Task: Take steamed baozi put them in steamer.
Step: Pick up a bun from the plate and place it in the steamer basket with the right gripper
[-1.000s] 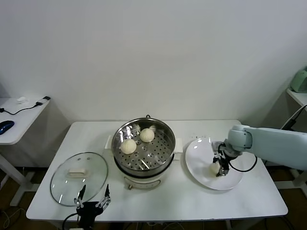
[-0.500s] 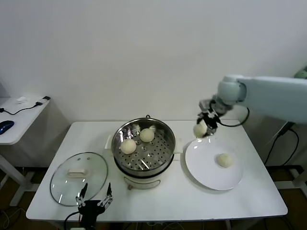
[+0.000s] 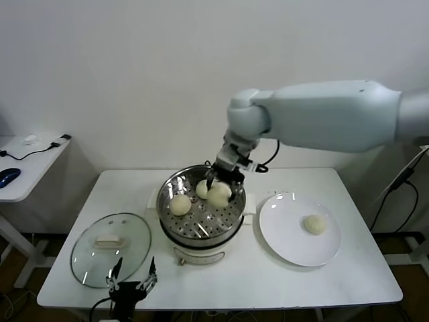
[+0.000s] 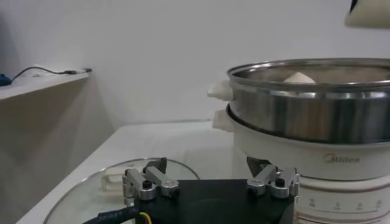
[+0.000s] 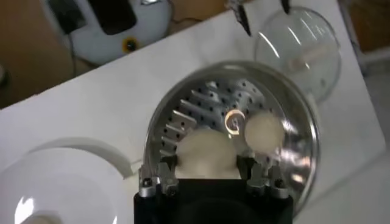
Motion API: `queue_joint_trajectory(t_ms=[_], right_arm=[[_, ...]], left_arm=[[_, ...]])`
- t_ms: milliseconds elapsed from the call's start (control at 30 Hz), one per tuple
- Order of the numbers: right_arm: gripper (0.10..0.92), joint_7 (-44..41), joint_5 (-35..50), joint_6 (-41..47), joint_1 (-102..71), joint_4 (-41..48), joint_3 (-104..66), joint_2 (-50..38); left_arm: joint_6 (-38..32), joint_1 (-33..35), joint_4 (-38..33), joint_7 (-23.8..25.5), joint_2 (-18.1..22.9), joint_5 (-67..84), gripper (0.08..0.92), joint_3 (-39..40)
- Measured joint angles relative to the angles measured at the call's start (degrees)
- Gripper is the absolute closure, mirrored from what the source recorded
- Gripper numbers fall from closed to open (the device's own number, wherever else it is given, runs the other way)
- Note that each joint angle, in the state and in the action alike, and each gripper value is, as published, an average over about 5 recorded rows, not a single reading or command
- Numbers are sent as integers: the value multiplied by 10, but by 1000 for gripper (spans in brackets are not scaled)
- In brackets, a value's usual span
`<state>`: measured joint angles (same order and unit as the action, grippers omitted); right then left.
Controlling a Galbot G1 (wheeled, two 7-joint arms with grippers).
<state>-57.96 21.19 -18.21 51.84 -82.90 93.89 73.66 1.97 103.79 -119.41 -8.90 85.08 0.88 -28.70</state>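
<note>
My right gripper (image 3: 220, 186) hangs over the steamer (image 3: 201, 236), shut on a cream-white baozi (image 3: 219, 195). In the right wrist view that baozi (image 5: 207, 153) fills the gap between the fingers of the right gripper (image 5: 207, 165), just above the perforated tray (image 5: 189, 109). Two baozi (image 3: 179, 204) (image 3: 202, 188) lie in the steamer; one of them shows beside the held one (image 5: 263, 129). Another baozi (image 3: 313, 224) rests on the white plate (image 3: 285, 228). My left gripper (image 3: 130, 282) waits open, low at the table's front edge, holding nothing.
The glass lid (image 3: 110, 249) with its white handle lies flat left of the steamer, right in front of the left gripper (image 4: 210, 176). The steamer's white base (image 4: 292, 152) stands close to that gripper. A side table (image 3: 27, 164) with cables is at far left.
My right gripper has lifted a baozi off the plate and carried it up and left, ending above the steamer. The left arm has not moved.
</note>
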Motion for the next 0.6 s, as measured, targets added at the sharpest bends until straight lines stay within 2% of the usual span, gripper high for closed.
queue_joint_trajectory(t_ms=[300, 600], right_arm=[[364, -1, -69, -62, -75, 54, -14, 58], [343, 4, -99, -89, -125, 106, -25, 98]], left_arm=[[-1, 3, 2, -2, 0, 1, 177, -1], [-3, 2, 3, -7, 0, 1, 177, -1]])
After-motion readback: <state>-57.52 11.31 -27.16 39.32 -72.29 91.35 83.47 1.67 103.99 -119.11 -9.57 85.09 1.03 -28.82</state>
